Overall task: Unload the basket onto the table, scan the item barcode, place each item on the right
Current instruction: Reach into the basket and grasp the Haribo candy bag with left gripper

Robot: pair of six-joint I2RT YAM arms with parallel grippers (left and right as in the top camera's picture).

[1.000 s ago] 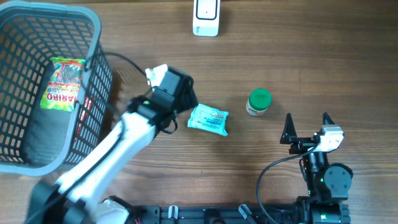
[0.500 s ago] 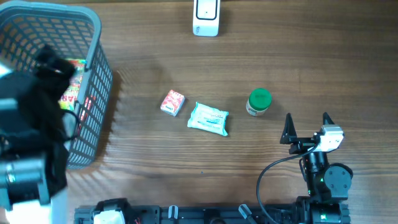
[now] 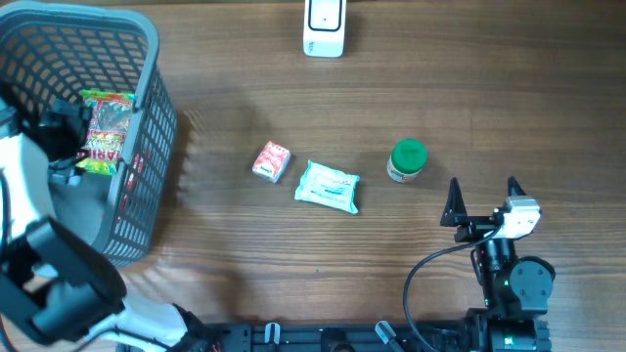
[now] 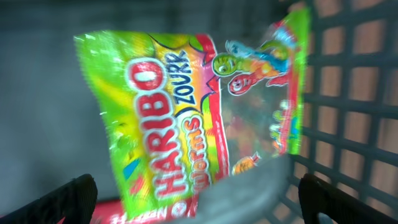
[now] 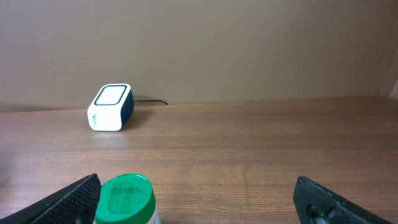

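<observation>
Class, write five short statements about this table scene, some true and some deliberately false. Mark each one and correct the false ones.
1. The Haribo bag lies inside the grey basket. True.
2. The right pincer is shut on the green-lidded jar. False: it is open and empty, and the jar stands apart from it on the table.
3. The small red box lies between the basket and the pale blue packet. True.
4. The white scanner sits in the basket. False: it stands on the table, outside the basket.
5. The left pincer is open above the Haribo bag. True.
</observation>
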